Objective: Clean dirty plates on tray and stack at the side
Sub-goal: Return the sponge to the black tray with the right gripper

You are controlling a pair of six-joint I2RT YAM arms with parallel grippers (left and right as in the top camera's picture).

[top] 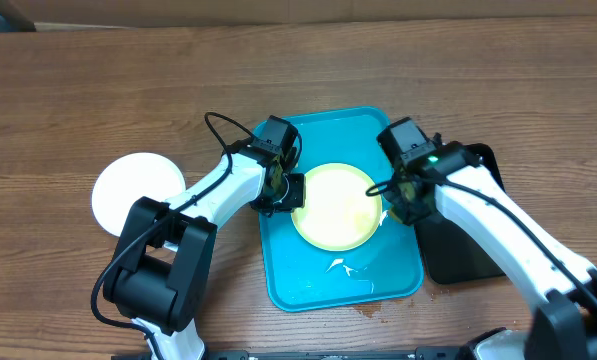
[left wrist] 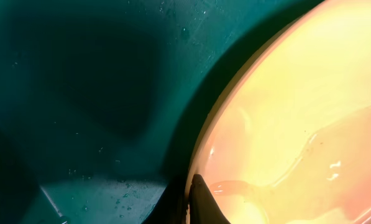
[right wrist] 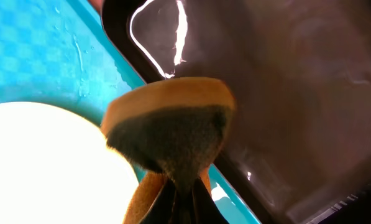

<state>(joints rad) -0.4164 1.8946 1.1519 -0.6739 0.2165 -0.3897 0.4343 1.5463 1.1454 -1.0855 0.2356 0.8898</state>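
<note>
— Water glints on the tray, at its end by the table's near edge. What sits behind it?
— One pale yellow-green plate, flat in the tray's middle, wet and glossy.
— And the arms?
— Left gripper is at the plate's left rim. Two dark fingertips show, one on each side of that rim, but whether the jaws pinch it I cannot tell. Right gripper is at the right rim, jaws clamped on a sponge, orange with a dark scouring face, at the plate's edge.
— Anything off the tray?
— Toward the left edge a white plate lies alone on the wood. Toward the right edge a black tray lies just beside the blue one, under the right arm.
</note>
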